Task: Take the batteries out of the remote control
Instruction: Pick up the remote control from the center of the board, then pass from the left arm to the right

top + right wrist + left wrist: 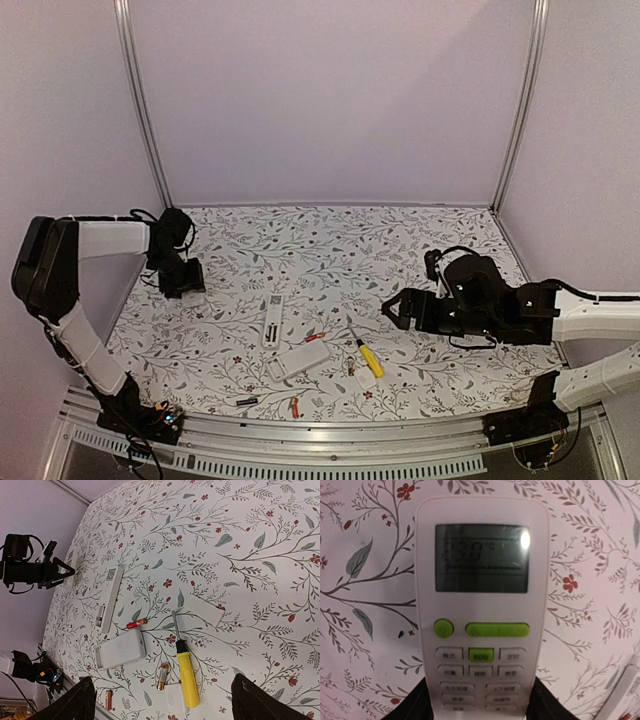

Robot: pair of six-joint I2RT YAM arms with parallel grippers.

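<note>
A white remote control [481,610] with a grey display and green buttons fills the left wrist view. My left gripper [481,700] is shut on its lower end, a black finger [410,705] pressed to each side. In the top view this gripper [185,280] sits at the far left of the table. Loose batteries lie near the front: a red one [136,624], a gold-orange one [162,676], an orange one [108,699] and a dark one [246,401]. My right gripper [395,308] hovers open to their right, holding nothing.
A slim white remote [111,597] and a wider white remote [120,650] lie mid-table. A yellow-handled screwdriver [186,672] lies beside two flat white cover plates [205,611] [175,700]. Purple walls enclose the floral table [330,250].
</note>
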